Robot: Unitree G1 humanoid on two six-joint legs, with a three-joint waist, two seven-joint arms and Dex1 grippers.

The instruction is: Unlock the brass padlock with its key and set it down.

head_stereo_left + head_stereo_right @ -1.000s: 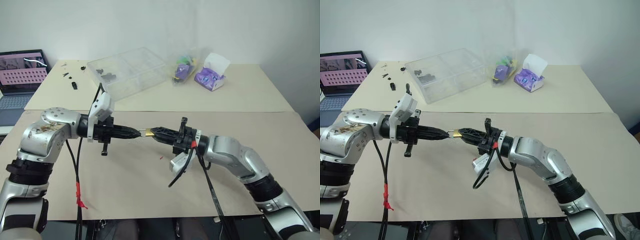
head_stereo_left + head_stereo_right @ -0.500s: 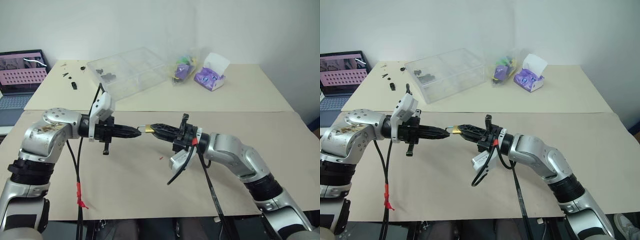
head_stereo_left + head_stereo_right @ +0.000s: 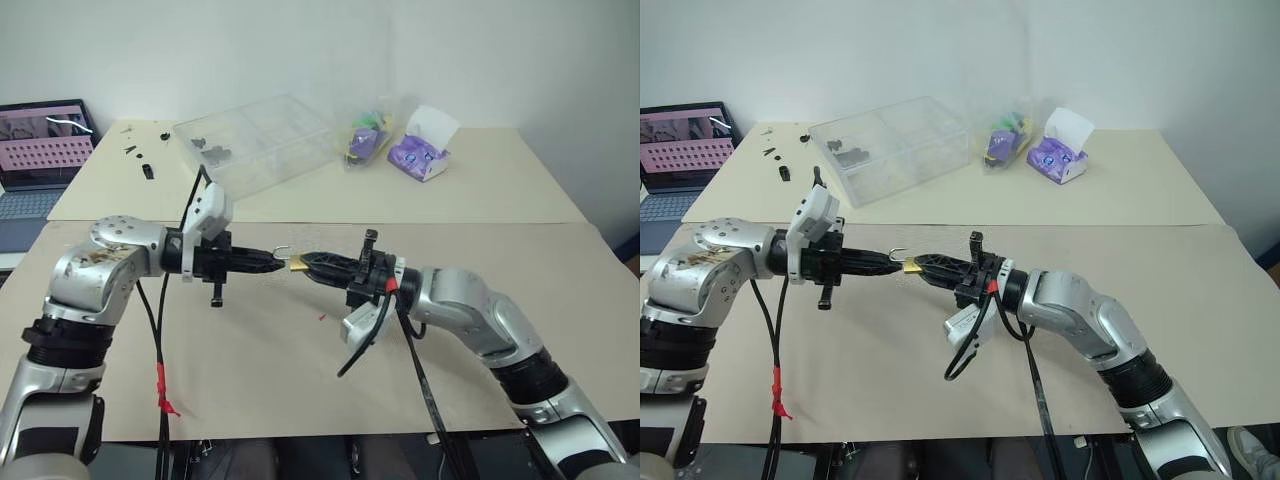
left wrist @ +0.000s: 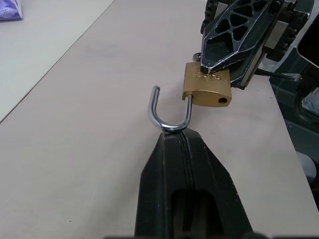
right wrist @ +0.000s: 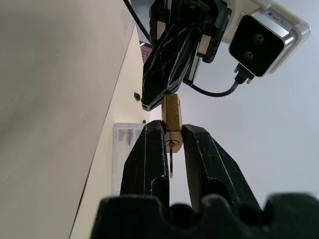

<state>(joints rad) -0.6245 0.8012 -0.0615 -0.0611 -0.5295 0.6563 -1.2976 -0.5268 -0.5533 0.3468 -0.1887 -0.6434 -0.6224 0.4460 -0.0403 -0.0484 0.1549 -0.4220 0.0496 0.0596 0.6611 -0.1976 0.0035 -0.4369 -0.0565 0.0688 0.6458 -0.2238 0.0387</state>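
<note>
The brass padlock (image 4: pixel 207 89) hangs in the air above the table's middle, between my two grippers. Its silver shackle (image 4: pixel 169 112) stands open, one leg free of the body. My left gripper (image 3: pixel 276 265) is shut on nothing, its tips touching the shackle's bend. From the other side my right gripper (image 5: pixel 172 137) is shut on the brass body (image 3: pixel 299 266). The key (image 5: pixel 170 162) sticks out of the keyhole between the right fingers, thin and silvery. Both grippers point at each other, almost tip to tip.
A clear plastic box (image 3: pixel 255 140) stands at the back, with a bag of coloured items (image 3: pixel 368 135) and a purple packet (image 3: pixel 422 150) to its right. A laptop (image 3: pixel 40 150) is far left, small black parts (image 3: pixel 145 165) near it. A red speck (image 3: pixel 322 317) lies below the grippers.
The shackle has come open: one leg now stands free of the brass body, rising above the gripper tips. Both arms have kept their places.
</note>
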